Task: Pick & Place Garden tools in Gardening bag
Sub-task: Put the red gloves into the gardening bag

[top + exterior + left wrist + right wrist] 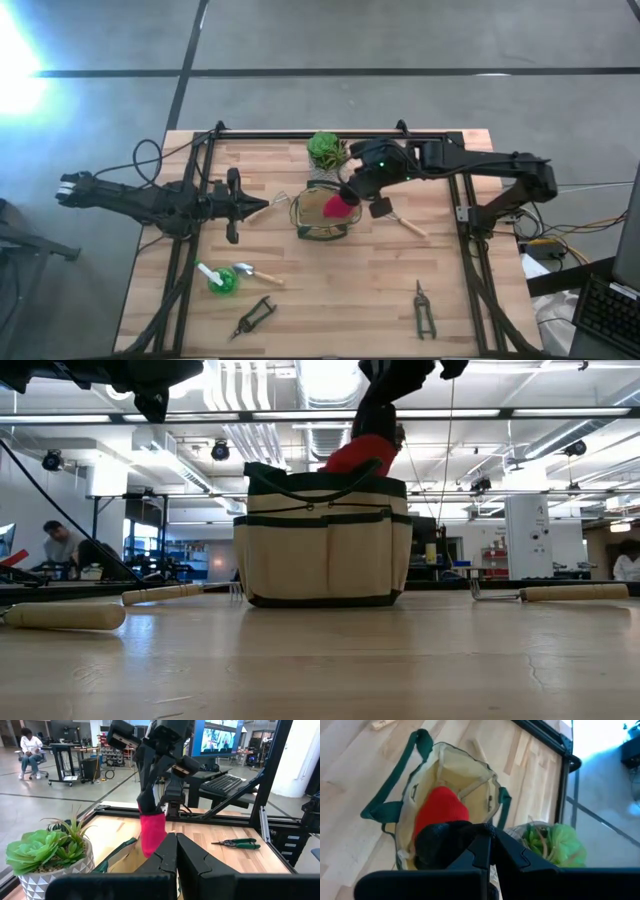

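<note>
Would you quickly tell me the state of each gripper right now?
Left gripper: shut, empty, beside the gardening bag.
Right gripper: shut on the red-and-black item, over the bag's opening.

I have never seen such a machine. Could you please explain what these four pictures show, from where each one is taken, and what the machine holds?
It is a robot with two dark arms at a wooden table; each arm ends in a two-finger pincer. One picture looks straight down from above, one looks level across the tabletop, and two come from cameras on the wrists.

The right pincer is shut on a red-and-black item and holds it over the open gardening bag, its red end dipping inside. The left pincer is shut, holds nothing and waits beside the bag.

A plant in a white pot stands just behind the bag. On the table lie a rake fork, a trowel, a green-and-white tool, two pruners and another wooden-handled tool.
</note>
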